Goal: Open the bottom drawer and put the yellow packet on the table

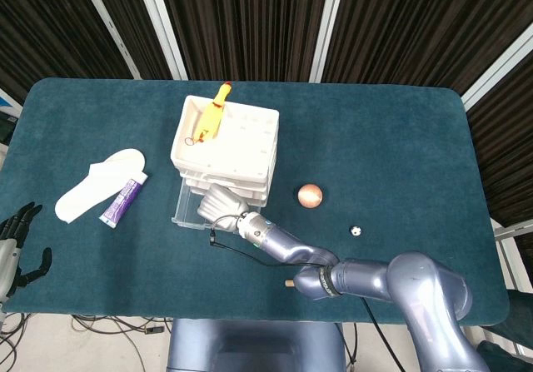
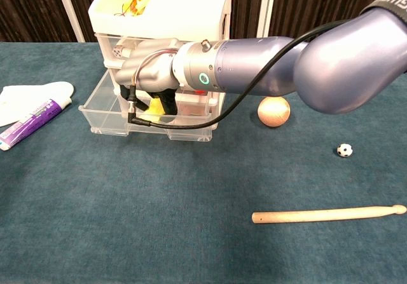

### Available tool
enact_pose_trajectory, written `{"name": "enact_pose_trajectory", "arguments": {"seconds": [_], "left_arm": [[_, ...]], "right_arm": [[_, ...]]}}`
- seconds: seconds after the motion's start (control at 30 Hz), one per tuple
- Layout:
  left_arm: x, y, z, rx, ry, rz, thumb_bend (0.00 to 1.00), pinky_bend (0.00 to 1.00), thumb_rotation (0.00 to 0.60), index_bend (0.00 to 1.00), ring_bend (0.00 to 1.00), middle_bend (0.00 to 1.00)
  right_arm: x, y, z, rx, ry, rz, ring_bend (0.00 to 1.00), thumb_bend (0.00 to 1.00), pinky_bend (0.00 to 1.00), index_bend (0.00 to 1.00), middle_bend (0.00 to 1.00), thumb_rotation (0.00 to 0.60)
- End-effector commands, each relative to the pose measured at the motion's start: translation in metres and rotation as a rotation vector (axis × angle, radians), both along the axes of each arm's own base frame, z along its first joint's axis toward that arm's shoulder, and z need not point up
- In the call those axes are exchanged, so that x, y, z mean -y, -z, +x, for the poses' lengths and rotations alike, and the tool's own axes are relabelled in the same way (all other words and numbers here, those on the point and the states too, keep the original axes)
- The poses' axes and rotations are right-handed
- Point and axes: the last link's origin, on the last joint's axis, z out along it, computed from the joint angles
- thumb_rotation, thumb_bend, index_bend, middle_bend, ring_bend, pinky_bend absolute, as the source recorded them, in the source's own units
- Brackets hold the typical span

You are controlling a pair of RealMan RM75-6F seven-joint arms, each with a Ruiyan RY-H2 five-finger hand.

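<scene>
The flat yellow packet (image 2: 154,108) is lying inside the pulled-out clear plastic bottom drawer (image 2: 102,114) of the white drawer cabinet (image 1: 223,143). The right hand (image 2: 151,79) is reaching into it, fingers curling down around the packet; whether they are actually pinching it cannot be told. Advice: secure the packet firmly, lift straight up clear of the drawer wall, then set it on the teal worktop (image 2: 159,208). The left hand (image 1: 15,239) is idling with fingers spread at the worktop edge.
</scene>
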Motion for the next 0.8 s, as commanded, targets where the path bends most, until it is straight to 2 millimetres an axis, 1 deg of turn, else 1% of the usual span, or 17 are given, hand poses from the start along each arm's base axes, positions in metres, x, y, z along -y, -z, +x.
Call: {"name": "enact_pose_trajectory", "arguments": {"seconds": [0.03,0.17,0.27,0.37,0.5,0.67,0.8], "left_arm": [[0.0,0.0,0.0,0.0,0.0,0.001,0.51,0.0,0.6,0.03,0.0,0.0],[0.0,0.0,0.0,0.0,0.0,0.0,0.51,0.0,0.6,0.03,0.0,0.0],[0.0,0.001,0.0,-0.003,0.0,-0.005,0.51,0.0,0.6,0.03,0.0,0.0],[0.0,0.001,0.0,-0.002,-0.002,-0.006,0.51,0.0,0.6,0.03,0.0,0.0],[0.0,0.001,0.0,-0.003,-0.005,-0.003,0.51,0.0,0.6,0.03,0.0,0.0],[0.0,0.001,0.0,-0.005,-0.006,-0.006,0.51,0.0,0.6,0.03,0.0,0.0],[0.0,0.002,0.0,-0.007,-0.006,-0.005,0.51,0.0,0.6,0.03,0.0,0.0]], "right_arm": [[-0.001,-0.003,0.001,0.012,-0.001,-0.002,1.0,0.33,1.0,0.55,1.0,0.6],[-0.002,-0.01,0.004,0.044,0.0,-0.002,1.0,0.33,1.0,0.55,1.0,0.6],[-0.004,-0.021,0.006,0.065,-0.012,-0.007,1.0,0.33,1.0,0.55,1.0,0.6],[-0.005,-0.034,0.01,0.097,-0.022,-0.016,1.0,0.33,1.0,0.55,1.0,0.6],[-0.011,-0.062,0.011,0.152,-0.03,-0.022,1.0,0.33,1.0,0.56,1.0,0.6],[-0.018,-0.099,-0.002,0.187,-0.023,-0.037,1.0,0.33,1.0,0.57,1.0,0.6],[-0.021,-0.127,-0.022,0.187,-0.003,-0.072,1.0,0.33,1.0,0.57,1.0,0.6]]}}
